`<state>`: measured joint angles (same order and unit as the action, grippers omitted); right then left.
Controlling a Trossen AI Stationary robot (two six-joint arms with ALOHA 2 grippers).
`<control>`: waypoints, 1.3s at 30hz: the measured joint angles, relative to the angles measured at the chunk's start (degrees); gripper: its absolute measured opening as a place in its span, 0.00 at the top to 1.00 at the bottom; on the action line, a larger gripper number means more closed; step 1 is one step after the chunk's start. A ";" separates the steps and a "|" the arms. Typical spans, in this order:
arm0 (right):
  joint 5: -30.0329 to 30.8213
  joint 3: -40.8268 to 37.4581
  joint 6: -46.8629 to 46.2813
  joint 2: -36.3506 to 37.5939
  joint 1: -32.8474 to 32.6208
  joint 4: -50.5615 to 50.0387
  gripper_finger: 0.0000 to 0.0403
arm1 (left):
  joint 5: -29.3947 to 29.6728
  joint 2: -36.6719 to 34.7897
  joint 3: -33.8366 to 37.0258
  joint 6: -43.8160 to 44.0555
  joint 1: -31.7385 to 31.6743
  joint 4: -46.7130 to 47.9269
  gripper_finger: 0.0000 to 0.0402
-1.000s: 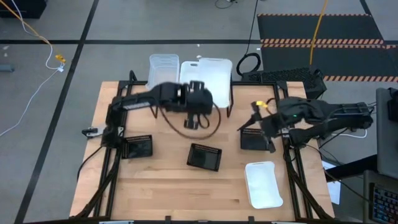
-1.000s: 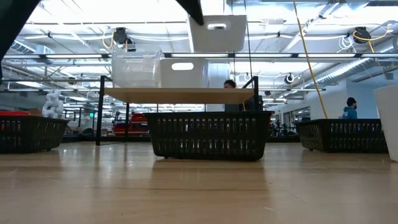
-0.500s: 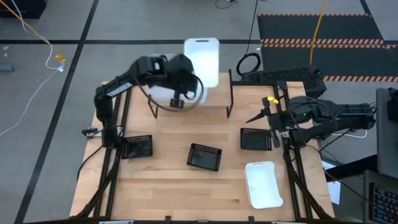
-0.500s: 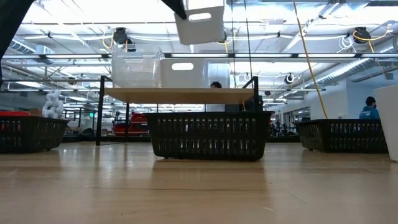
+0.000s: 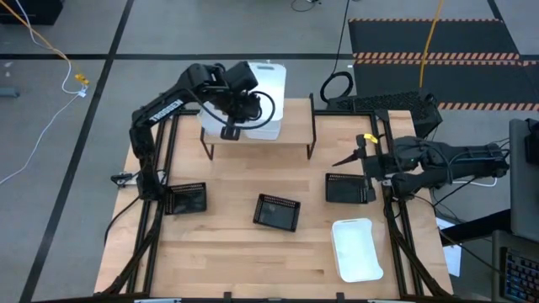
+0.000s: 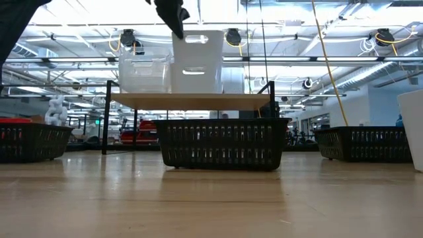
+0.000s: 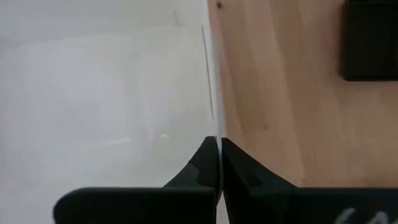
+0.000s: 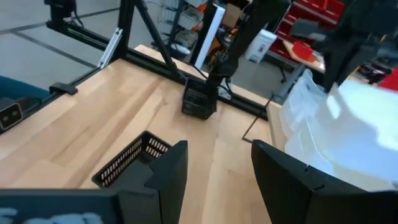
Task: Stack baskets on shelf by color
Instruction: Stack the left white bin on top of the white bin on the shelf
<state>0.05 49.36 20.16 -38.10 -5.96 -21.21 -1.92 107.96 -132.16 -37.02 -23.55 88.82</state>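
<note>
My left gripper is above the shelf, shut on a white basket. In the low view that basket stands directly over a second white basket on the shelf plank, its bottom at that one's rim. Clear baskets stand beside them on the plank. My right gripper is open, held above the table near the right black basket. Two more black baskets and a third white basket rest on the tabletop. My left gripper pinches the white basket's thin wall at its rim, near the basket's near left corner. One finger is inside the basket and the other outside. The fingers come from above, pointing down. The basket is upright over the white basket on the shelf.
The shelf's black legs stand on the far part of the table. The right part of the plank is bare. Bare wood lies between the black baskets and the table's near edge. People move in the room beyond.
My left gripper has carried the white basket from above the right part of the shelf toward the table's left and far side. The basket tilted on the way, is upright now, and stands over the white basket on the shelf.
</note>
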 joint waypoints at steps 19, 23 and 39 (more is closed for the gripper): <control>-0.11 0.00 -1.07 1.00 0.00 -0.83 0.57 | -3.16 0.09 6.00 9.66 0.35 -8.33 0.86; -0.11 0.00 -1.67 0.98 0.00 -0.81 0.57 | -3.16 0.09 6.00 13.27 0.33 -11.06 0.78; -0.11 0.00 -3.52 0.98 0.00 -0.92 0.57 | 5.22 -0.21 6.00 10.91 1.57 -8.01 0.64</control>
<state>-0.05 49.36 16.65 -37.12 -5.96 -22.14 3.29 107.75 -126.17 -26.11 -21.98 80.81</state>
